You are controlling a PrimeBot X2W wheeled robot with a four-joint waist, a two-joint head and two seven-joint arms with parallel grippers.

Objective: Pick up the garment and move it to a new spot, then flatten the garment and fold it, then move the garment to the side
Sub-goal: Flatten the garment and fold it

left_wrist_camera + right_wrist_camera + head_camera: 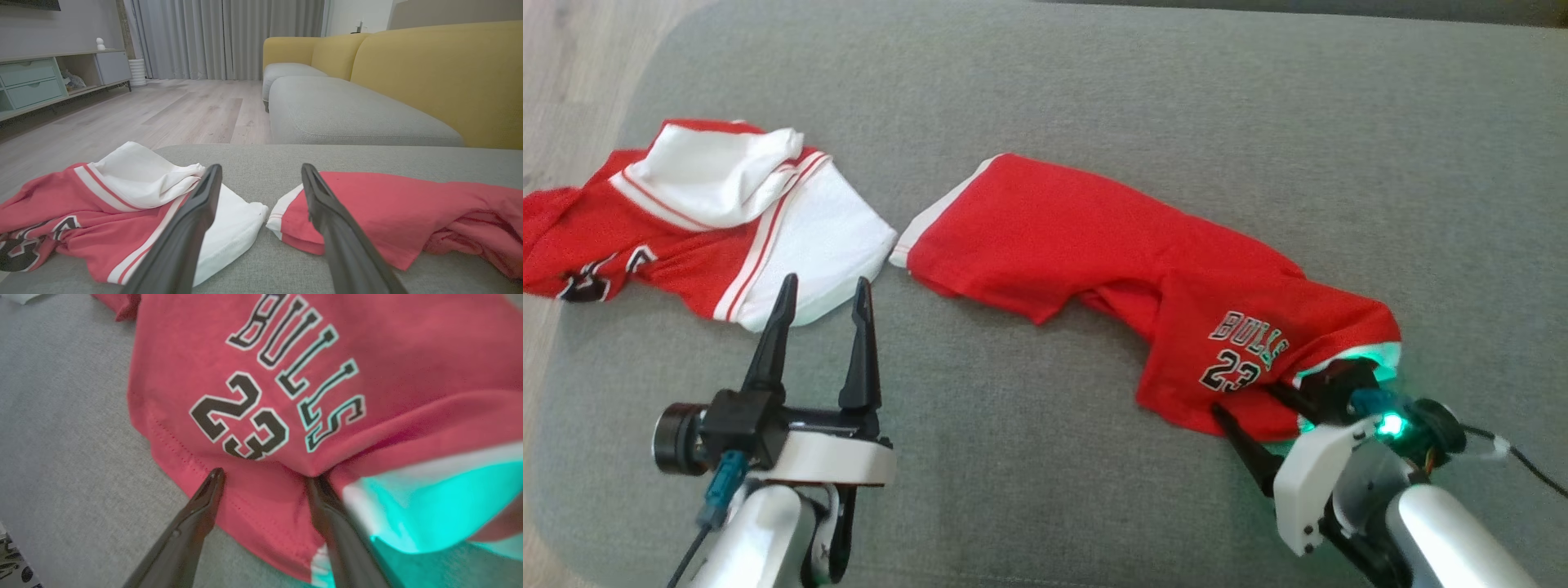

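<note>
The garment [1111, 253] is red with a white hem and a black "BULLS 23" print [261, 388]. It lies stretched and rumpled across the grey cushion [1094, 98], and its white-trimmed end [286, 204] points toward the left arm. My right gripper [1243, 396] is open at the garment's near edge below the print. In the right wrist view, my right gripper [266, 475] has one finger lying over the hem and the other tucked beside a fold. My left gripper [825, 280] is open and holds nothing. It hovers before the gap between the two garments [261, 167].
A second garment [686, 237], red and white, lies crumpled at the cushion's left end, partly over the edge [102, 216]. Wooden floor [572, 65] lies beyond that edge. A yellow sofa [429, 73] and a low cabinet [32, 81] stand farther off.
</note>
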